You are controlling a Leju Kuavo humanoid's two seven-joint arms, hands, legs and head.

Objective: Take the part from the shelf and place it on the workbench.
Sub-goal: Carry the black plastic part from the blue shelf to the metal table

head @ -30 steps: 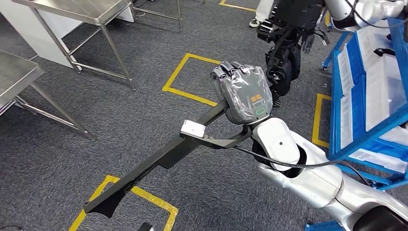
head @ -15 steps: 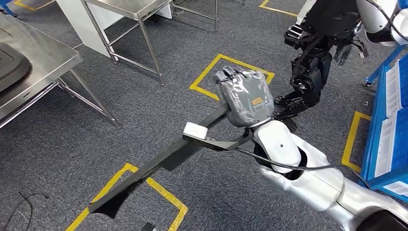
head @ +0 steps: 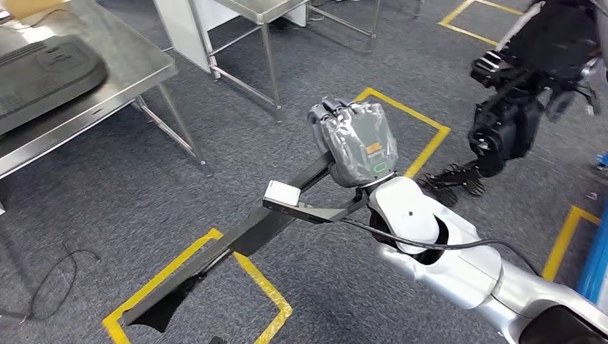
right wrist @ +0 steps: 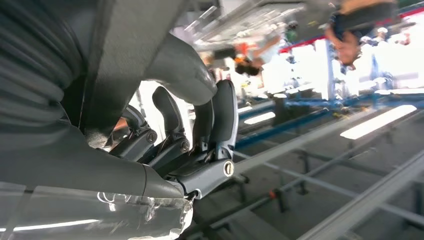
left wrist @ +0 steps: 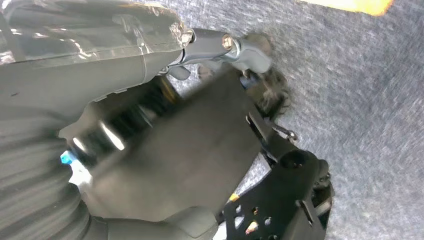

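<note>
Right hand [head: 356,143] has its fingers [right wrist: 222,117] wrapped around the near end of the part [head: 236,240], a long black bar. It's carried in the air above the carpet. Long axis runs away from my grip, down and to my left. Left hand [left wrist: 125,100] seems to be on a dark panel, grip unclear. Counter [head: 86,93] is ahead-left, well apart; the free end already points roughly toward that side.

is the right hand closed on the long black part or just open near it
Closed on it: the right hand has its fingers wrapped around the long black part's upper end.
</note>
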